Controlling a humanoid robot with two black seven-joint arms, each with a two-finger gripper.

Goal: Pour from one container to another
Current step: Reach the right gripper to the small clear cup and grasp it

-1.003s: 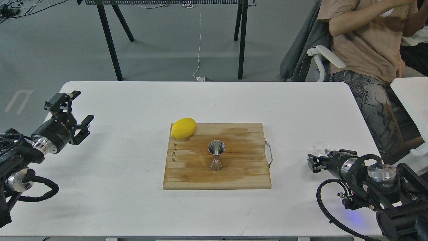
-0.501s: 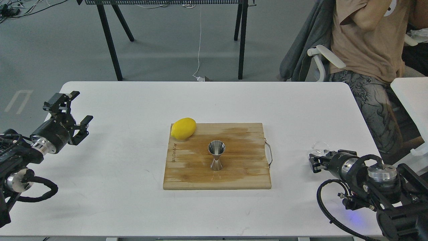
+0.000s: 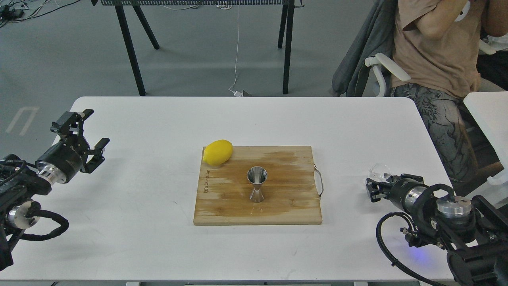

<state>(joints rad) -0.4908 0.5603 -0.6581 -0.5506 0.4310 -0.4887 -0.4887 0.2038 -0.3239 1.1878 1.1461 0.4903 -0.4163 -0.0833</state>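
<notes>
The clear glass cup (image 3: 379, 172) is near the table's right edge, slightly tilted and raised, with my right gripper (image 3: 378, 185) shut on its lower part. The gripper body hides the cup's base. The shiny steel jigger (image 3: 257, 184) stands upright in the middle of the wooden cutting board (image 3: 289, 206), well to the left of the cup. My left gripper (image 3: 96, 127) hovers open over the table's left edge with nothing between its fingers.
A yellow lemon (image 3: 217, 152) lies at the board's far left corner. The board has a metal handle (image 3: 320, 182) on its right side. A seated person (image 3: 436, 59) is beyond the table's far right corner. A second white table (image 3: 490, 115) stands to the right.
My right gripper and the glass cup have risen a little together, and the cup now looks tilted. The left gripper has stayed almost still. The person has shifted their arms.
</notes>
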